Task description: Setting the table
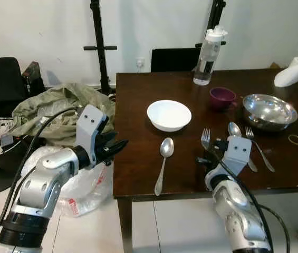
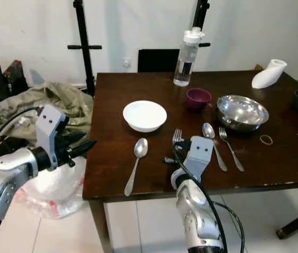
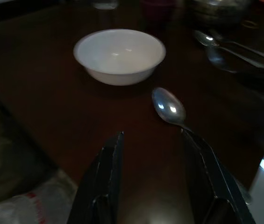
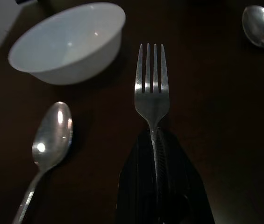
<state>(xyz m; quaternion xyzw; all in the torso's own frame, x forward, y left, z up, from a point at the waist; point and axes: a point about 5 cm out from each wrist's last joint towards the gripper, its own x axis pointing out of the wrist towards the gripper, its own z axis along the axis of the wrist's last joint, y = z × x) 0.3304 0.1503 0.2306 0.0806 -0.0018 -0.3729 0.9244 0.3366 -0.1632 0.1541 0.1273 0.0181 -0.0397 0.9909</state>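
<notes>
A white bowl [image 1: 169, 115] sits mid-table on the dark wooden table [image 1: 138, 174]. In front of it lies a spoon [image 1: 164, 158], bowl end toward the white bowl. My right gripper [image 1: 208, 155] is shut on the handle of a fork [image 4: 151, 88], which lies low over the table with its tines [image 1: 205, 138] pointing away from me, right of the spoon. My left gripper [image 1: 116, 147] hovers open at the table's left edge, aimed at the spoon [image 3: 169, 107] and holding nothing. A second spoon [image 1: 234, 129] and fork [image 1: 259, 147] lie further right.
A steel bowl [image 1: 269, 110], purple cup [image 1: 221, 97], water bottle [image 1: 209, 57], a white object [image 1: 292, 71] and a rubber ring [image 1: 295, 139] occupy the table's back and right. A heap of olive cloth [image 1: 59, 108] and a plastic bag [image 1: 85, 190] lie left of the table.
</notes>
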